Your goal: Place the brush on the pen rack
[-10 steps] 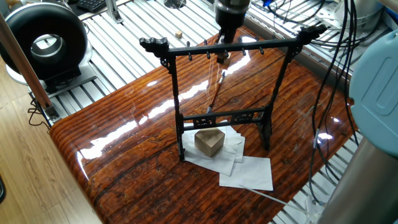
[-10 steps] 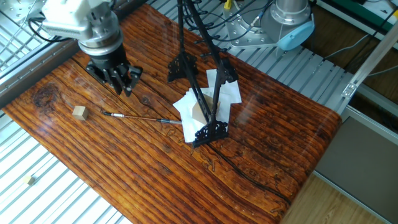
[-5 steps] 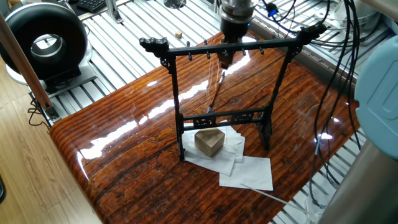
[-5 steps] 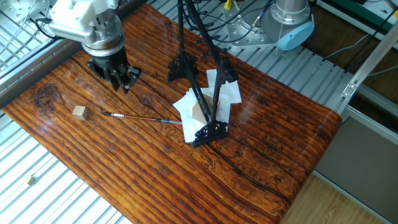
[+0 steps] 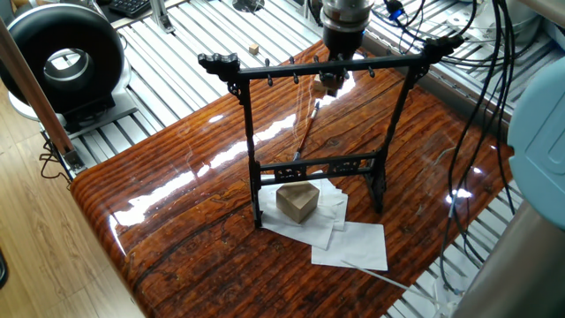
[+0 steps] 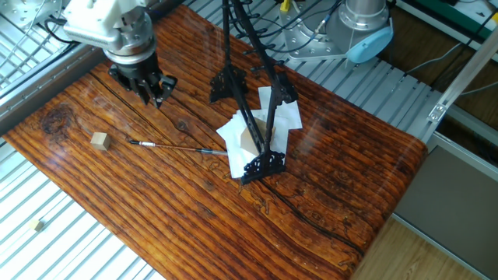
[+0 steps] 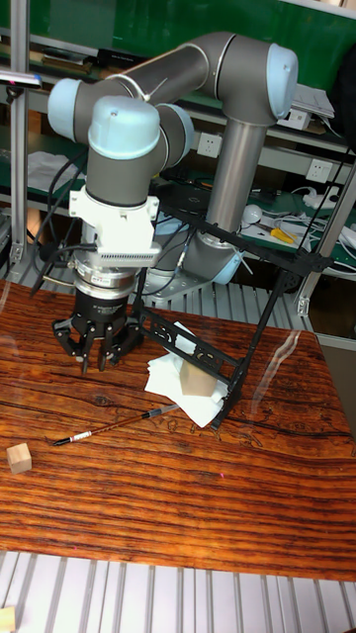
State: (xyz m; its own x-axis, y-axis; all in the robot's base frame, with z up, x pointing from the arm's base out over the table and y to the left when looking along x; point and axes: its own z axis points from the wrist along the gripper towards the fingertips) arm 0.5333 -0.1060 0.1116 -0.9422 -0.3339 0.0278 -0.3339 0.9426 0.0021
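Observation:
The brush (image 6: 175, 146) lies flat on the wooden table (image 6: 327, 179), a thin dark shaft with one end near the white papers; it also shows behind the rack (image 5: 307, 132) and low on the table (image 7: 114, 425). The pen rack (image 5: 265, 71) stands upright in the middle of the table, a black frame with pegs under its crossbar (image 6: 250, 117) (image 7: 252, 336). My gripper (image 6: 156, 93) hangs open and empty above the table, a short way beyond the brush and apart from it (image 7: 99, 364). Seen through the rack, the gripper (image 5: 328, 87) sits just behind the crossbar.
A wooden block (image 5: 297, 201) rests on white papers (image 5: 353, 243) at the rack's foot. A small wooden cube (image 6: 99, 140) lies near the brush's far end. A black round device (image 5: 66, 57) and hanging cables (image 5: 477, 79) flank the table.
The gripper has drifted a little away from the brush toward the table's far edge, staying open. The brush and rack have not moved.

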